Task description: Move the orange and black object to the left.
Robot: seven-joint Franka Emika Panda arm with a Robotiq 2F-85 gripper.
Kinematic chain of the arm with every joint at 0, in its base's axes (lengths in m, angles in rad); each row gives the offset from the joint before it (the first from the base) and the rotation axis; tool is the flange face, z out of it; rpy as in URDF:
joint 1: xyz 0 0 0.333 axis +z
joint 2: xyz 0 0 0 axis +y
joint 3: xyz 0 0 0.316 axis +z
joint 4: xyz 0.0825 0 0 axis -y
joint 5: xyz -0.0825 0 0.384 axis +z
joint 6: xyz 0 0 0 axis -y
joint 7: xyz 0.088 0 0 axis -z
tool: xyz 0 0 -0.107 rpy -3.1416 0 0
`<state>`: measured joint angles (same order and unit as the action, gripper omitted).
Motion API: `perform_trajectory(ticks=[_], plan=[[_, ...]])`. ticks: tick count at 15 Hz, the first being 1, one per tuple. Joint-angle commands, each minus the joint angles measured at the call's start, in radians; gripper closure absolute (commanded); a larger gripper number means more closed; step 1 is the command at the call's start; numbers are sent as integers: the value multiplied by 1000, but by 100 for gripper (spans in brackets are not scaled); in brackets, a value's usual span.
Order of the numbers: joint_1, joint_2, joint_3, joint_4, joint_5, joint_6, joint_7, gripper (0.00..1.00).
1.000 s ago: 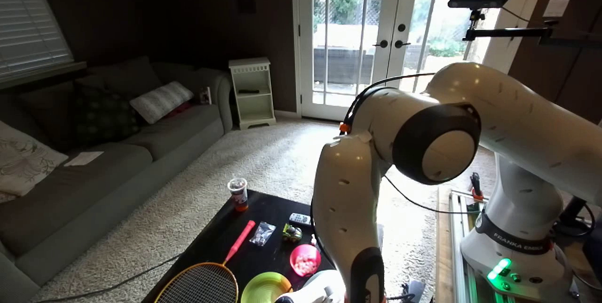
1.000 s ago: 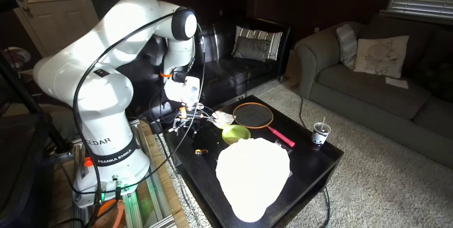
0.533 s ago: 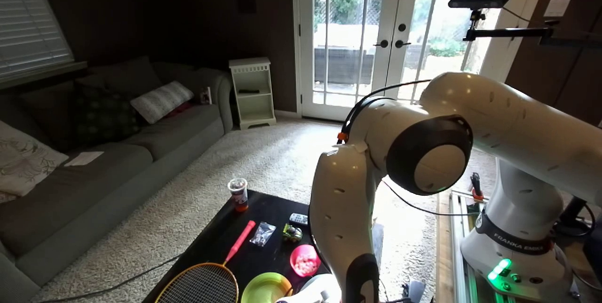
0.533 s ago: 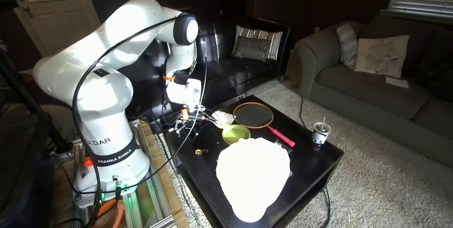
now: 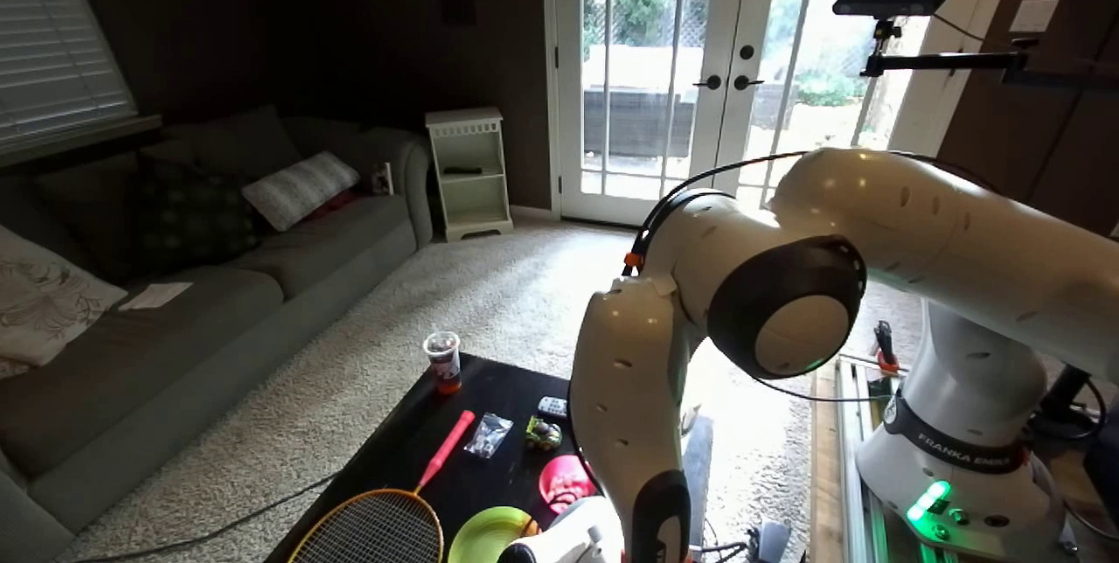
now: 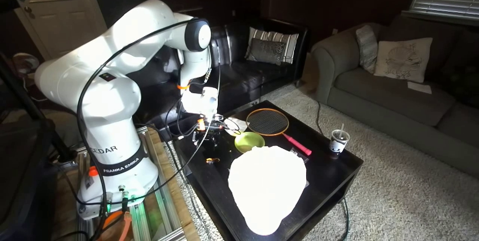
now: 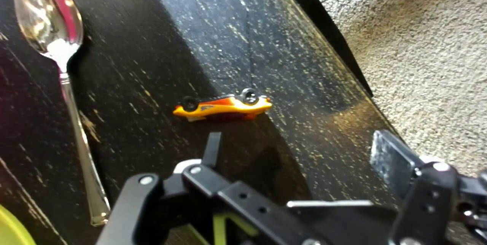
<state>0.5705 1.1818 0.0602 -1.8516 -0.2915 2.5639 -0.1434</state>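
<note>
Across the wrist view, from the left: in the lower corner, part of a yellow-green bowl (image 7: pixel 11 225), then a shiny spoon (image 7: pixel 77 123) flat on the dark table (image 7: pixel 133 123). In the middle, also on the table, the orange and black toy car (image 7: pixel 224 108), wheels toward the top of that view; on its side or on its roof, impossible to tell. Lower and farther right, the claw (image 7: pixel 302 153), released, jaws wide apart, near the car but apart from it.

Across an exterior view, from the left: the white robot arm (image 6: pixel 116 97), bent down toward the table; the claw, over the table; just below it in that view, the toy car; then the yellow-green bowl; partly overlapping it, a white shape (image 6: pixel 267 188) too overexposed to make out; a racket (image 6: pixel 267 122) with orange frame and pink handle; near a corner of the table, a cup (image 6: pixel 338 143); beyond, a gray sofa (image 6: pixel 389 100).

Likewise in an exterior view: a clear bag (image 5: pixel 489 435), a green toy (image 5: pixel 543 433), a remote (image 5: pixel 552 407), a pink bowl (image 5: pixel 559 468) partly behind the arm.
</note>
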Motion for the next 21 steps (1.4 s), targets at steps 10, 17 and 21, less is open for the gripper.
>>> perform_trajectory(ticks=[10, 17, 21], plan=[[45, 174, -60, 226, -65, -111, 89, 0], [56, 234, -70, 315, -83, -202, 103, 0], [52, 261, -67, 355, -88, -236, 100, 0]])
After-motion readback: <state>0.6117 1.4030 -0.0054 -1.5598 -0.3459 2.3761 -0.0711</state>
